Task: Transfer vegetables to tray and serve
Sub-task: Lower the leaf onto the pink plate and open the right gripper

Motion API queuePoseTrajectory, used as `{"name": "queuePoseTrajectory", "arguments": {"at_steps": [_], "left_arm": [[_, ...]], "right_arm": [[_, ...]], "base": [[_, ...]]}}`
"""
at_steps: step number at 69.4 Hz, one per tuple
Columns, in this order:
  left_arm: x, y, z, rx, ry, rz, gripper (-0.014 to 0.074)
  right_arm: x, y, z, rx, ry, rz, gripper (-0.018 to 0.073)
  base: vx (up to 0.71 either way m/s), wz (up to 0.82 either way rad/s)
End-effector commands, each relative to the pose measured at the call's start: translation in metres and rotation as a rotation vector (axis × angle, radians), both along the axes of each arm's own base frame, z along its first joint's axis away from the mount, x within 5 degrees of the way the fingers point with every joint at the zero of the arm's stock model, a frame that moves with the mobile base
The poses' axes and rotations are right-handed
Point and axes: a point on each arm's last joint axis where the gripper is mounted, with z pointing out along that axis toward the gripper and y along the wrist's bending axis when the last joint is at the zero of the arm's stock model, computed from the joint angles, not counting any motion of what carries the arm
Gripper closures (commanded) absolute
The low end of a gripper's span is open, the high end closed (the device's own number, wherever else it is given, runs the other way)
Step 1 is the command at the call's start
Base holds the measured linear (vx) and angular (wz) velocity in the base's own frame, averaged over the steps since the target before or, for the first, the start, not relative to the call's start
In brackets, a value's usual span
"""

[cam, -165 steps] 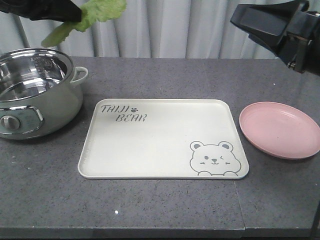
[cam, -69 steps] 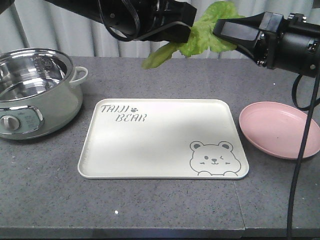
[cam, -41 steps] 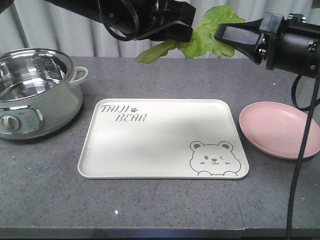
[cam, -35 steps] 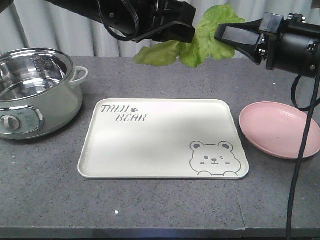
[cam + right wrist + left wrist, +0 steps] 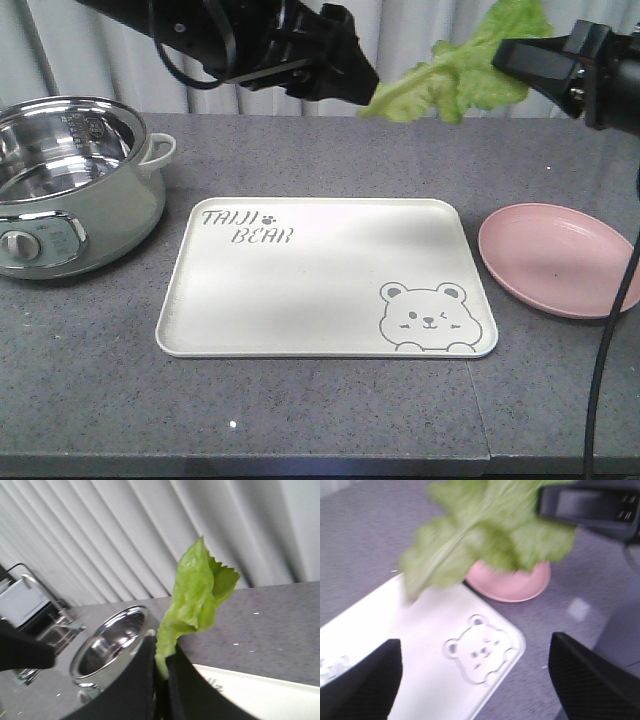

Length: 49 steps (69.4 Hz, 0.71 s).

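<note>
The vegetables, one ruffled green lettuce leaf (image 5: 460, 70), hang in the air above the far right corner of the tray (image 5: 300, 290). My right gripper (image 5: 508, 60) is shut on the leaf's ruffled part, and the leaf (image 5: 196, 597) stands up from the jaws. My left gripper (image 5: 358, 82) is just left of the leaf, not touching it. In the left wrist view its fingers (image 5: 362, 680) are wide apart and empty, with the leaf (image 5: 480, 535) ahead and the bear print of the tray (image 5: 477, 650) below.
A steel electric pot (image 5: 70, 180) stands at the left of the grey table, also seen in the right wrist view (image 5: 107, 647). A round pink plate (image 5: 560, 258) sits right of the tray. Grey curtains hang behind.
The leaf has passed from the left gripper to the right one. The left gripper has let go and drawn back left. The right gripper has carried the leaf to the right.
</note>
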Motion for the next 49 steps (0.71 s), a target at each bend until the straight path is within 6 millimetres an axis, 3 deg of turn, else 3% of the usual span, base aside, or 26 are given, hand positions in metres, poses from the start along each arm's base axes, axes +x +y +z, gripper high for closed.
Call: {"name": "queuePoseTrajectory", "arguments": {"at_steps": [1, 11, 20, 34, 49], "left_arm": [[-0.019, 0.018, 0.031, -0.005, -0.115, 0.039, 0.0057], [-0.017, 0.029, 0.025, 0.139, -0.124, 0.085, 0.0099], [-0.012, 0.038, 0.020, 0.224, -0.120, 0.166, 0.0139], [-0.007, 0.045, 0.021, 0.280, -0.151, 0.244, 0.0196], [-0.008, 0.045, 0.020, 0.278, -0.150, 0.243, 0.0235]], "right_arm": [[-0.006, -0.026, 0.017, 0.011, -0.031, -0.080, 0.0565], [-0.012, -0.069, 0.005, -0.081, 0.064, -0.204, 0.0562], [-0.019, -0.096, -0.004, -0.155, 0.137, -0.287, 0.0561], [-0.007, -0.111, -0.027, -0.150, 0.220, -0.292, 0.0561], [0.021, -0.121, -0.081, -0.101, 0.365, -0.184, 0.0561]], "base": [[0.00, 0.00], [0.00, 0.00], [0.00, 0.00], [0.00, 0.00], [0.00, 0.00]]}}
